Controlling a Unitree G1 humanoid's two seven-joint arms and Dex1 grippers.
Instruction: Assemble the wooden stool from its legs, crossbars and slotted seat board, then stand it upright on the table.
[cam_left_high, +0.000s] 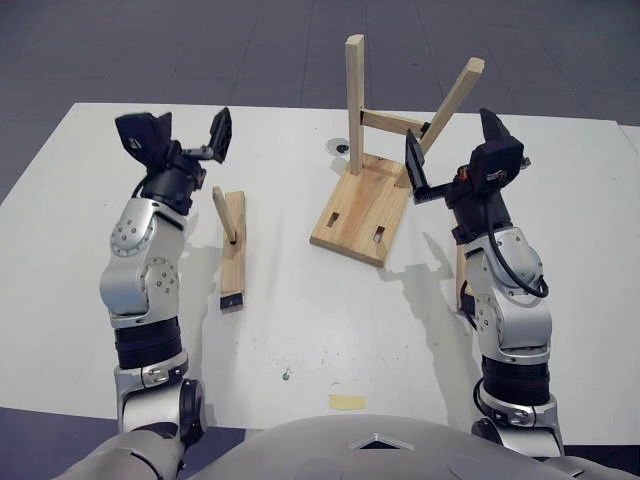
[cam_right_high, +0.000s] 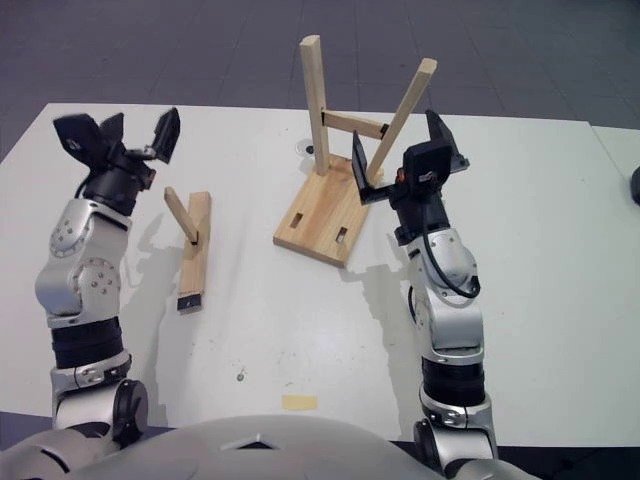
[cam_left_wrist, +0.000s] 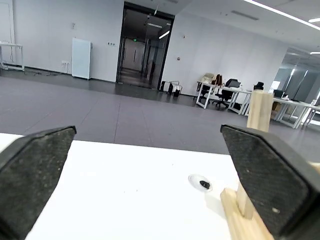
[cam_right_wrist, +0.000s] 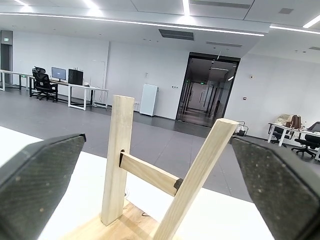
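On the left, our left claw (cam_left_high: 181, 134) hung over the far left of the tabletop (cam_left_high: 300, 330), its jaws spread wide, holding and touching nothing. Just right of it a loose leg (cam_left_high: 233, 255) lay flat with a short crossbar (cam_left_high: 219, 212) sticking up from it. We judged it was parked there within easy reach, waiting to be fitted. Further right the seat board (cam_left_high: 362, 205) lay underside up, which we took as the working pose, since it leaves the slots facing upward. Its two near slots (cam_left_high: 380, 233) were vacant. In the far ones stood an upright leg (cam_left_high: 354, 100) and a tilted leg (cam_left_high: 452, 100) leaning right, joined by a second crossbar (cam_left_high: 392, 122). On the right, our right claw (cam_left_high: 455, 150) hovered just beside the tilted leg, jaws fully apart and gripping nothing. It looked lined up to straighten that leg, though we could not tell whether a finger brushed it.
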